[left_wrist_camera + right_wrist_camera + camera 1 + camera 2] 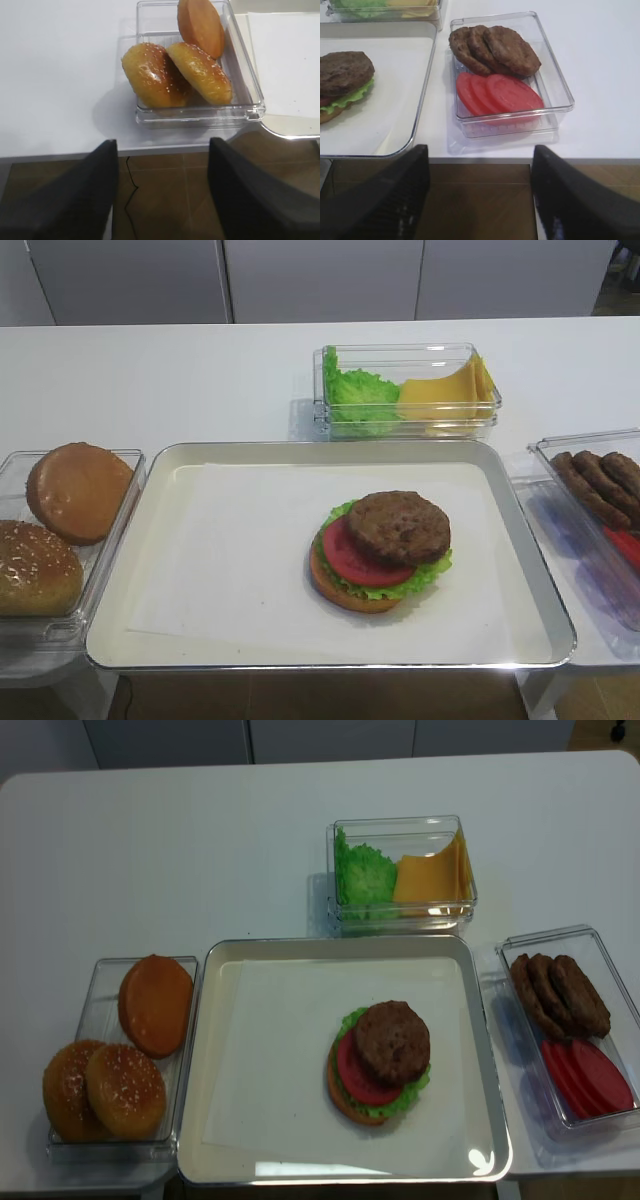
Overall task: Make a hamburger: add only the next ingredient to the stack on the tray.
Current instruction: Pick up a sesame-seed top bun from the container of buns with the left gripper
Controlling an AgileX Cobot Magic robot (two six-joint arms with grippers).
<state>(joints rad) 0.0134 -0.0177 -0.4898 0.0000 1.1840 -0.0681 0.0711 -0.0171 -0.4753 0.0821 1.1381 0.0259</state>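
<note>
- Currently the stack sits right of centre on the tray, patty on top.
- Seeded bun top lies in the clear box at lower left.
- Left pincer and right pincer both hang spread, holding nothing.

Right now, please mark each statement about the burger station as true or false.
1. The patty lies on top of the stack. True.
2. A sesame bun top already sits on the stack. False: two sesame bun tops are in the left clear box.
3. The cheese slices share a box with lettuce. True.
4. The tomato slices lie loose on the tray. False: they lie in the right clear box with spare patties.
</note>
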